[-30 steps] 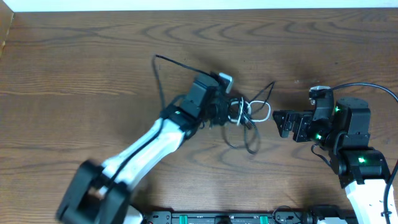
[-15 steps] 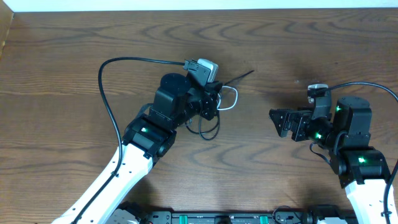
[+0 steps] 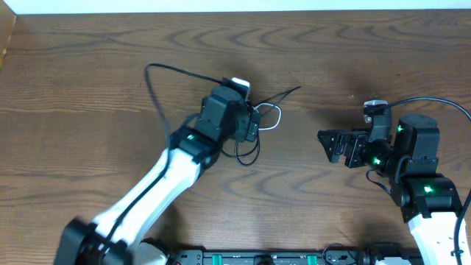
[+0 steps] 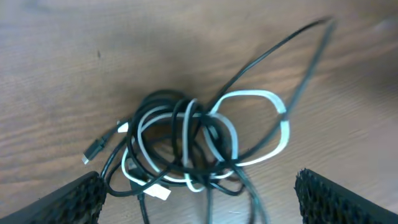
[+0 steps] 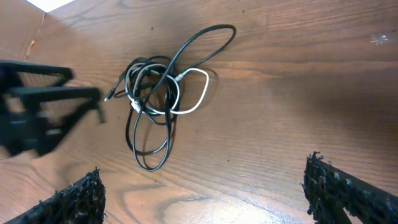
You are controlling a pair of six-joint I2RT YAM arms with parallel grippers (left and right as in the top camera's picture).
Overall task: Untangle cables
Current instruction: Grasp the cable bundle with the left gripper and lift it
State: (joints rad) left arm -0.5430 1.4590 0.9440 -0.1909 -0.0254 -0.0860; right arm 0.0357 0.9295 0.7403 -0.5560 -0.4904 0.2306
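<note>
Left wrist view: the cables point(image 4: 184, 146) lie on the table point(image 4: 56, 50) as one knot, with black and white turns wound over each other.
Left gripper point(image 4: 199, 180): fingers spread wide, one at each lower corner of its own view. Nothing is held, and it hangs well above the near side of the knot.
Right gripper point(image 5: 202, 171): also spread wide and empty, well apart from the cables and facing them across bare wood.
Place: in the overhead view the knot sits mid-table, partly hidden under the left gripper.
Loose parts: a white loop point(image 4: 261, 124) and a long black loop point(image 4: 283, 56) stick out on one side. A small black plug point(image 4: 93, 151) pokes out on the other.
Done: very little, I judge. A few loops stand free, but the core is tightly crossed.
Left: nearly all of it. Each cord has to be drawn out of the core and laid apart from the others.
Unsure: the count of cords. The crossings are too dense to follow, so perhaps two or three.
</note>
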